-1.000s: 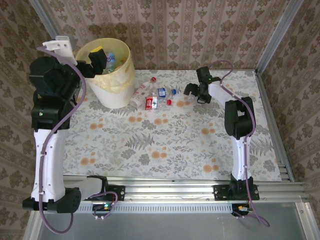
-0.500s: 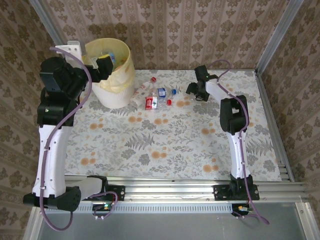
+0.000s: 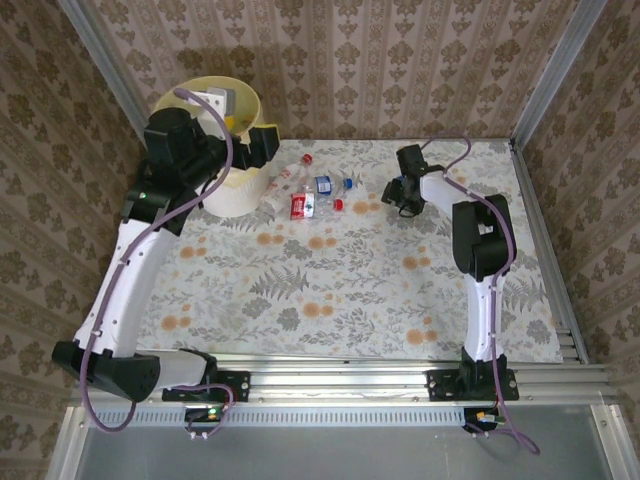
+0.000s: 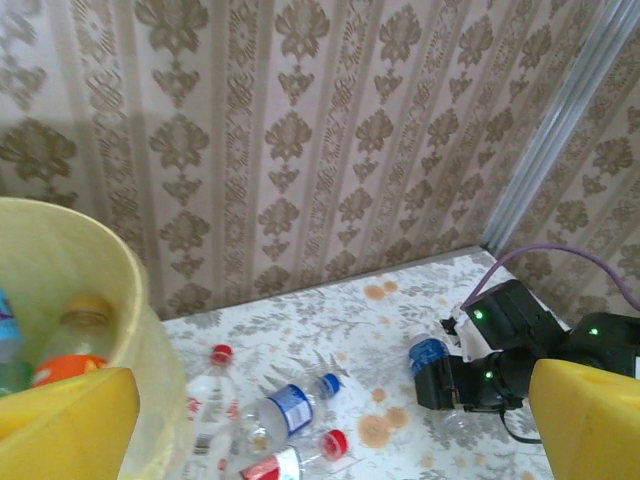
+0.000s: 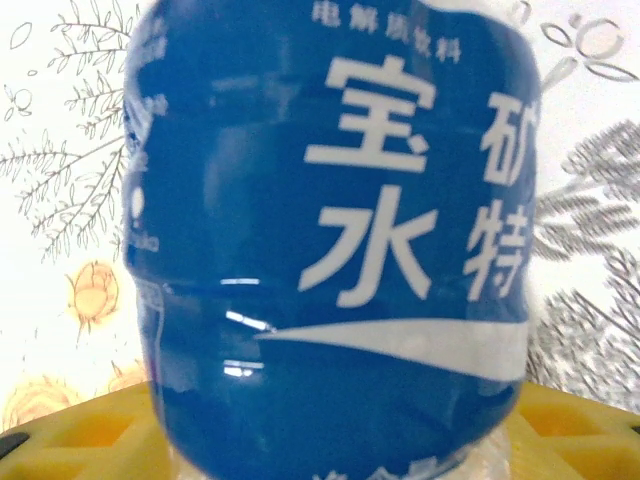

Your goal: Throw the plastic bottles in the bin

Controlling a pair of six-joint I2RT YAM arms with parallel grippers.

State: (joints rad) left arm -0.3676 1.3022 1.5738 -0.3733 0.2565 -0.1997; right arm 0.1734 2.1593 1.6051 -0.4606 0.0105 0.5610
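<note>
Where legible, blue btl (image 5: 330,250): "宝矿/水特"

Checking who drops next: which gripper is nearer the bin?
Left. The left gripper hovers right beside the bin; the right gripper is far across the table, at a blue-labelled bottle.

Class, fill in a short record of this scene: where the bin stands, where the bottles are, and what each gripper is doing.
bin: far left of the table, lined with a pale yellow bag
in the bin: an orange-label bottle, among others
loose bottles: a small cluster lying on the table just right of the bin
left gripper: wide open, empty, by the bin's right rim
right gripper: fingers on either side of a blue-label bottle; firm grip not clear
</note>
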